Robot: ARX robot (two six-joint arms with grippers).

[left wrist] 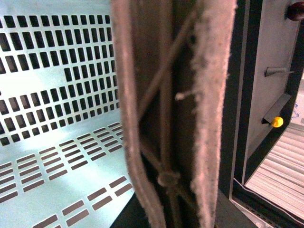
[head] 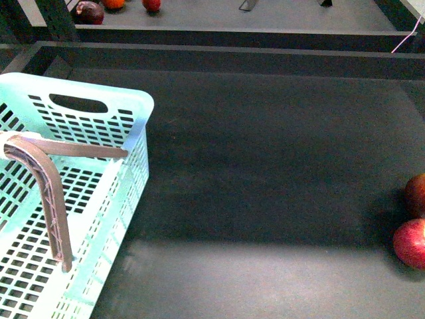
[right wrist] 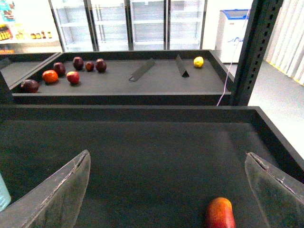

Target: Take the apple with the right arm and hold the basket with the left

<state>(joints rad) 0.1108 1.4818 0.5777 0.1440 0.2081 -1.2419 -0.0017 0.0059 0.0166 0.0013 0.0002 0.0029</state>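
The pale turquoise basket [head: 99, 133] stands at the left of the dark table. My left gripper [head: 96, 209] is at its brown handle. In the left wrist view the handle [left wrist: 209, 95] fills the middle, with the basket's slotted wall [left wrist: 57, 95] beside it. The apple [head: 412, 242], red with an orange blush, lies at the far right edge. In the right wrist view it [right wrist: 220, 213] sits low, just ahead of my open, empty right gripper [right wrist: 167, 156], nearer the right finger. The right gripper is out of the front view.
A darker red apple [head: 417, 194] lies just behind the apple. A raised lip [head: 212, 50] bounds the table at the back. Beyond it, a second tray holds several fruits [right wrist: 61, 73], a lemon [right wrist: 198, 61] and two dividers [right wrist: 142, 70]. A dark post [right wrist: 251, 47] stands at right.
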